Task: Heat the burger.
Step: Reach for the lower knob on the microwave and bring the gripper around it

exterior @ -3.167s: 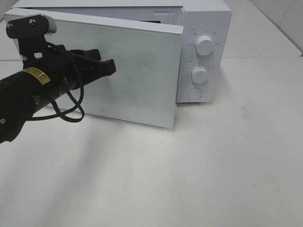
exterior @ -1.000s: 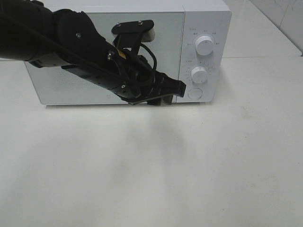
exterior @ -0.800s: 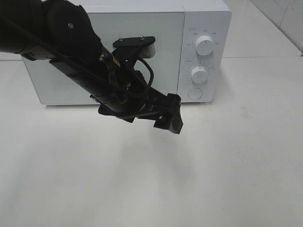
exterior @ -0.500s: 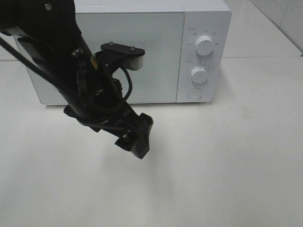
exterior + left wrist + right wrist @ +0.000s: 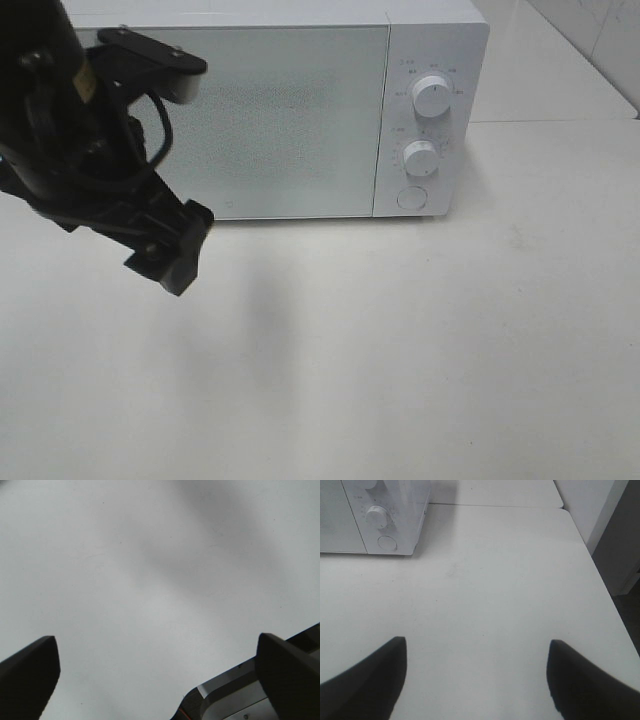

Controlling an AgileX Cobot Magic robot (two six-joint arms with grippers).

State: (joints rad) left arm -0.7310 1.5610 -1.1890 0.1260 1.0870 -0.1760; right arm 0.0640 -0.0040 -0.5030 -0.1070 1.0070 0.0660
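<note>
1. While the white microwave [image 5: 280, 110] stands at the back of the white table [image 5: 400, 350] with its door flush shut, the burger shows in no view. The frosted door panel hides the inside, so I cannot tell where the burger is.
2. Control strip on the microwave's right side: upper knob [image 5: 432, 95], lower knob [image 5: 421, 157], round button [image 5: 411, 198] below them.
3. Left gripper [image 5: 170, 262]: hangs above the table in front of the microwave's left end, tips pointing down, touching neither. A soft shadow lies on the table beside it.
4. Left wrist view: left gripper [image 5: 155, 640] has its two dark fingers spread wide apart, with only bare tabletop between them and nothing held.
5. Right gripper [image 5: 475, 647]: out of the overhead view. Its own camera shows the fingers parted wide over bare table, nothing between them.
6. Right wrist view also catches the microwave's control end well ahead, with the lower knob [image 5: 378, 516] and the button [image 5: 386, 542] visible.
</note>
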